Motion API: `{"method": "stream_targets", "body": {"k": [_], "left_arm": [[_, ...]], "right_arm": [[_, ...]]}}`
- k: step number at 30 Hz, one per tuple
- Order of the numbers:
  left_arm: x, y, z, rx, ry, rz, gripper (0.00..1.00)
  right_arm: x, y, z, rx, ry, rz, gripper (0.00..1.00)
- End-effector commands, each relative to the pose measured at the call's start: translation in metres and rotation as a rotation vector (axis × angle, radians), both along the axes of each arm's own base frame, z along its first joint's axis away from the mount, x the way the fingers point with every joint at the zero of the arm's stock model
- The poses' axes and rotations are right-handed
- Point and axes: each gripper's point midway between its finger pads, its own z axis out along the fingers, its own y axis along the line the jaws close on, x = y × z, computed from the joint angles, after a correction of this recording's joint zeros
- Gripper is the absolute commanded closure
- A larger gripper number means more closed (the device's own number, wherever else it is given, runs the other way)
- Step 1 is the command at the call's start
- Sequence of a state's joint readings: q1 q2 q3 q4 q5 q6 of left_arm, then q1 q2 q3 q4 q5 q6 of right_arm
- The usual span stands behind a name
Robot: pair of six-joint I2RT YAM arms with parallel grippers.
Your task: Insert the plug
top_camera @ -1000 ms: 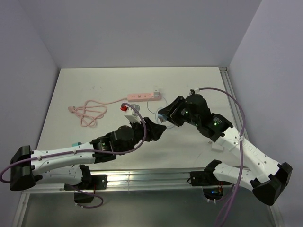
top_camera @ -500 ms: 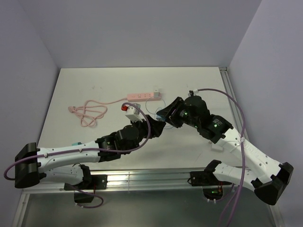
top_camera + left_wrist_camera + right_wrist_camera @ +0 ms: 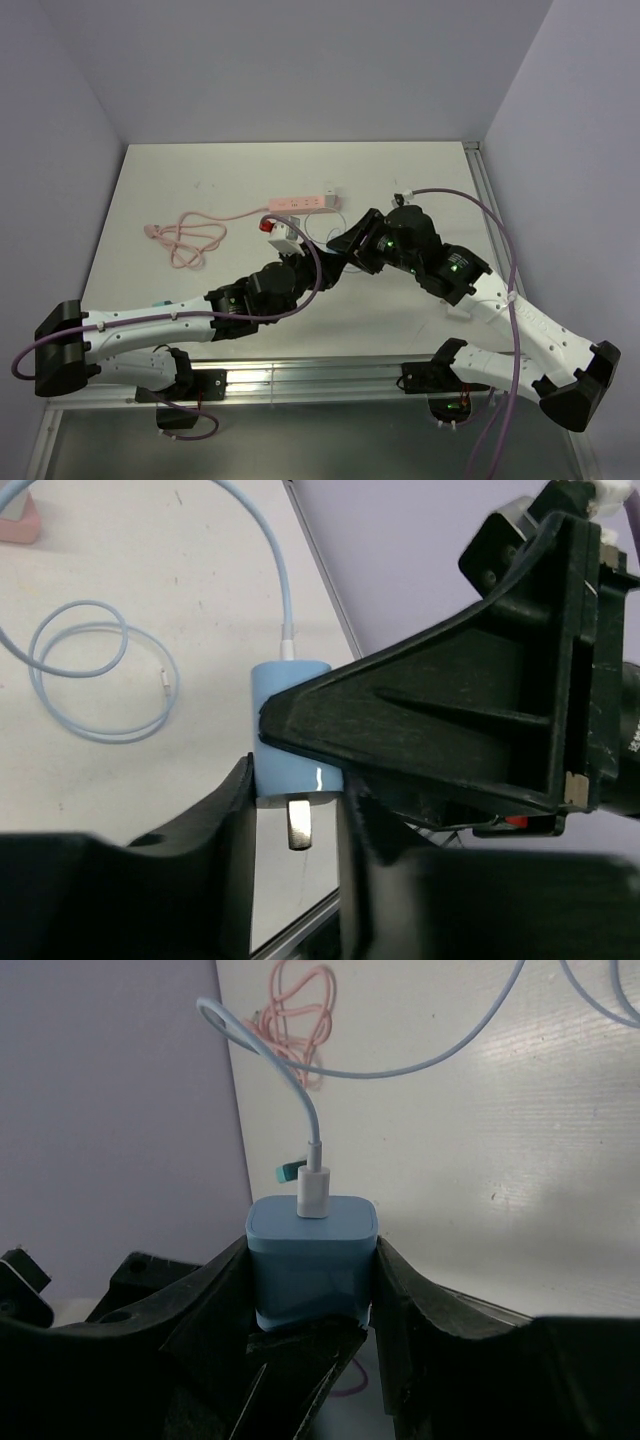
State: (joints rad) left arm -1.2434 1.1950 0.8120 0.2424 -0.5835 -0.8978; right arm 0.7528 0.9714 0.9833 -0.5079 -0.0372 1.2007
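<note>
Left hand (image 3: 336, 268) has closed up against the right hand (image 3: 352, 248) since a second ago.
From above, both hands meet tip to tip over the surface (image 3: 420, 180), with the pink power strip (image 3: 300, 203) just beyond them. Left wrist: the plug (image 3: 288, 705) sits between this hand's fingers (image 3: 225, 810), prong toward the camera, with a right-hand finger across it. The left hand presses it. Right wrist: the right hand pinches the plug, and the cable (image 3: 300, 1090) rises off its top.
</note>
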Motion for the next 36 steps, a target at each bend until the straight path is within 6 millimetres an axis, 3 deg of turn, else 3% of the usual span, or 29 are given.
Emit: {"method": "stream_targets", "body": {"k": [1,3,6,9,10,14,17,23,30,36], "left_arm": [[0.004,0.006,0.021,-0.083,-0.012,0.0,0.99],[0.008,0.015,0.02,-0.086,-0.012,0.01,1.0],[0.008,0.027,0.025,-0.093,-0.03,0.0,1.0],[0.001,0.034,0.031,-0.081,-0.057,-0.076,1.0],[-0.001,0.037,0.025,-0.057,-0.046,-0.096,1.0],[-0.019,0.054,0.027,-0.066,-0.061,-0.247,1.0],[-0.029,0.069,0.032,-0.055,-0.094,-0.29,1.0],[-0.065,0.078,0.056,-0.052,-0.154,-0.463,1.0],[-0.114,0.072,0.067,-0.131,-0.108,-0.732,1.0],[-0.122,0.074,0.076,-0.217,0.035,-0.792,1.0]], "right_arm": [[-0.003,0.006,0.038,0.078,-0.099,0.037,0.94],[-0.006,0.006,0.041,0.074,-0.112,0.058,0.88],[-0.009,0.005,0.047,0.058,-0.163,0.091,0.68],[-0.01,-0.002,0.051,-0.01,-0.23,0.124,0.43],[-0.012,-0.005,0.053,-0.029,-0.252,0.139,0.29],[-0.023,-0.009,0.065,-0.106,-0.368,0.254,0.16],[-0.034,-0.013,0.059,-0.214,-0.451,0.396,0.15],[-0.049,-0.015,0.052,-0.278,-0.561,0.551,0.14],[-0.081,-0.008,0.088,-0.207,-0.843,0.76,0.21],[-0.097,-0.015,0.116,-0.203,-1.082,0.809,0.26]]}}
